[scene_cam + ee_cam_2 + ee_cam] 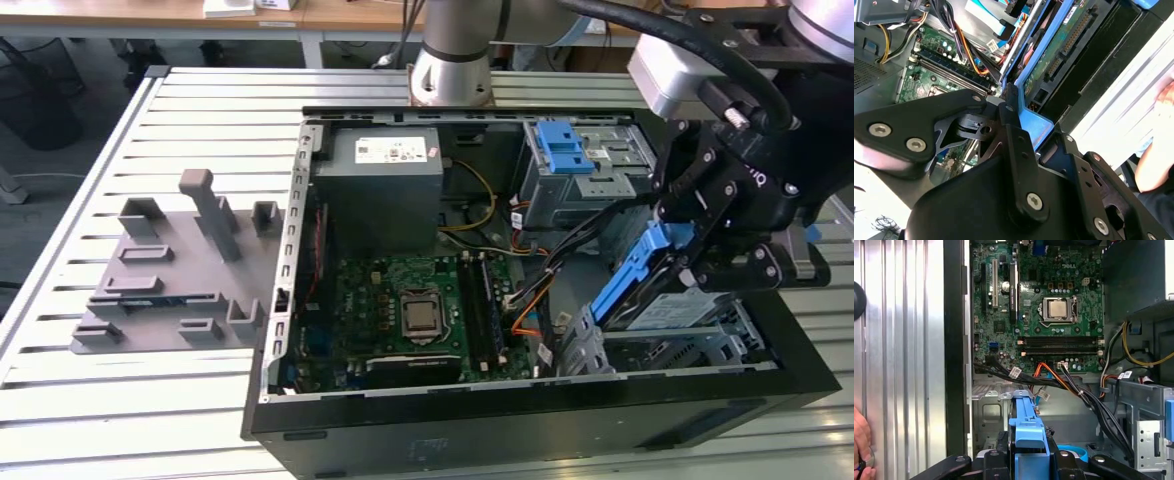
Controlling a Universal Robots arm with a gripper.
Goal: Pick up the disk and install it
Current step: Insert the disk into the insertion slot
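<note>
The disk (625, 285), silver-grey with blue side rails, hangs tilted on edge above the metal drive cage (674, 350) at the front corner of the open computer case, on the exterior view's right. My gripper (690, 268) is shut on it from above. In the second wrist view the disk's green circuit-board underside (1054, 55) faces the camera, and a black finger (1010, 107) presses against its blue rail. In the first wrist view the blue rail (1026, 427) stands edge-on between the fingers (994, 460), above the bay floor.
Inside the case (287, 300) lie the motherboard (414, 310), a grey power-supply box (380, 185), cable bundles (1079, 390) and a blue latch (567, 150). A grey fixture (174, 270) sits on the slatted table. A person's hand (861, 440) is near the case.
</note>
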